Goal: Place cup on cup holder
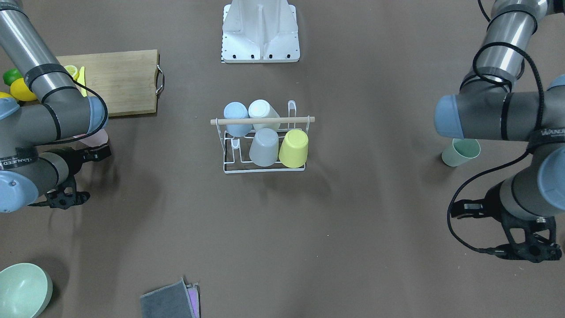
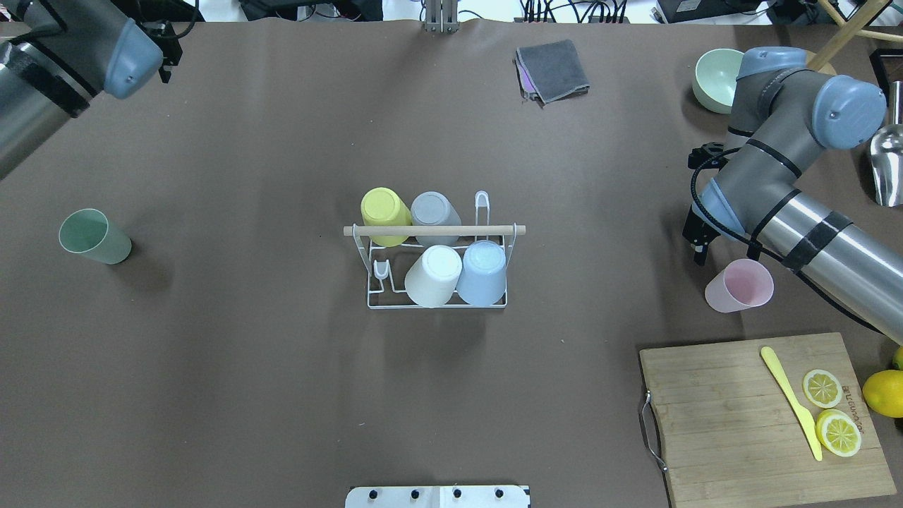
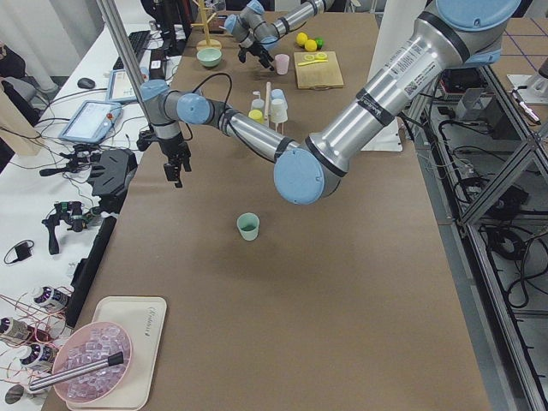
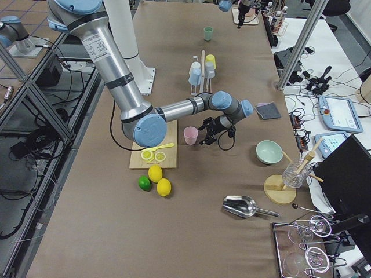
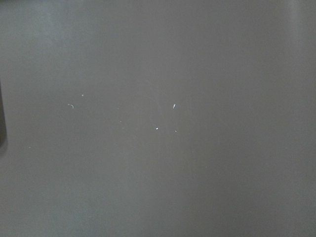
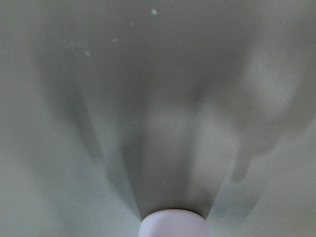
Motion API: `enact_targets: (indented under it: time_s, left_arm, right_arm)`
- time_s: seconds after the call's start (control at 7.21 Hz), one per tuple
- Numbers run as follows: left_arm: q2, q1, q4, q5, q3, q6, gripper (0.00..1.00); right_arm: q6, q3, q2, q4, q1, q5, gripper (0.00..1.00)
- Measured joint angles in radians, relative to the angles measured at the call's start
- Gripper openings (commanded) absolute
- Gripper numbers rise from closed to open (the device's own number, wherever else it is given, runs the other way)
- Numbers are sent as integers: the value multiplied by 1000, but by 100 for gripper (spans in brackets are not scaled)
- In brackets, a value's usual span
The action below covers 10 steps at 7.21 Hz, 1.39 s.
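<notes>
in the overhead view the left arm is cut off at the upper left corner. the left gripper [image 3: 176,175] hangs point-down over bare table [image 2: 282,388], well apart from every cup. its wrist view shows only blank brown surface, so i cannot tell how far its fingers are spread. there are six cups in all. one green cup [image 2: 94,237] stands alone, mouth up, at middle left. in the centre sits the one cup holder [image 2: 494,230] with four cups upside down on its prongs: yellow cup [image 2: 384,214] and grey cup [image 2: 434,214] in the upper row, white cup [image 2: 432,275] and blue cup [image 2: 483,271] in the lower row. two prongs show bare. at upper centre-right lies one folded grey cloth [image 2: 554,69] with a purple layer under it. further right is one pale green bowl [image 2: 716,79]. below it stands the pink cup [image 2: 739,285], mouth up. the right gripper [image 4: 213,136] is just beside it, with a gap between them. its wrist view is a blur, so i cannot tell how wide it is open. in the front-facing view the arm hides most of that cup. at lower right is one cutting board [image 2: 712,416] with one yellow knife [image 2: 790,402] and two lemon slices [image 2: 822,388]. two whole lemons [image 4: 155,172] and one lime [image 4: 145,183] lie beside it. a metal scoop [image 2: 887,166] is half out of frame. a matte brown sheet covers the table. the side views show benches with cables and tablets around it.
</notes>
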Motion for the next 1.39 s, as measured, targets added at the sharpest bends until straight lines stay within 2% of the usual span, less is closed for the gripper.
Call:
enact_targets:
  time_s: [1.11, 1.25, 1.39]
  left_arm:
    - [126, 81, 108, 3, 2, 320, 97]
    - [134, 101, 117, 3, 1, 339, 97]
    - [137, 116, 140, 3, -1, 364, 97]
  right_arm:
    - [-38, -13, -5, -42, -46, 2, 96]
    - [-44, -14, -11, -42, -51, 2, 95]
    - [-52, -14, -15, -43, -53, 2, 87]
